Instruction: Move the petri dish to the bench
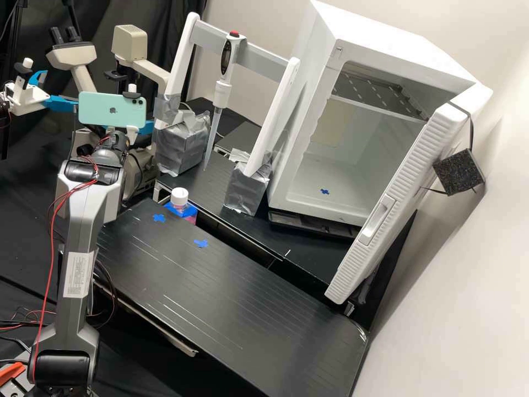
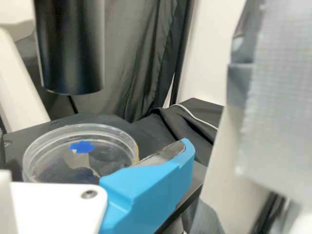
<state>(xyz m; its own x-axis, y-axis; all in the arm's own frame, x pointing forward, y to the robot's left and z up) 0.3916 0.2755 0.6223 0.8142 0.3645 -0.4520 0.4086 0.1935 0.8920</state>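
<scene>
From where I stand, with twelve as the far side, the gripper [image 1: 146, 128] is at about ten o'clock, behind the pale green phone [image 1: 112, 110] and near the microscope [image 1: 71, 55]. The petri dish [image 2: 80, 151] is below a black tube [image 2: 72, 48], close by the gripper; I can't tell whether it's being held, or how wide the gripper is. A blue mark [image 2: 82, 146] can be seen through the clear dish. A pipette [image 1: 222, 91] hangs near eleven, a capped bottle [image 1: 179, 197] sits near nine, and the white cabinet [image 1: 397, 44] stands open between one and two.
</scene>
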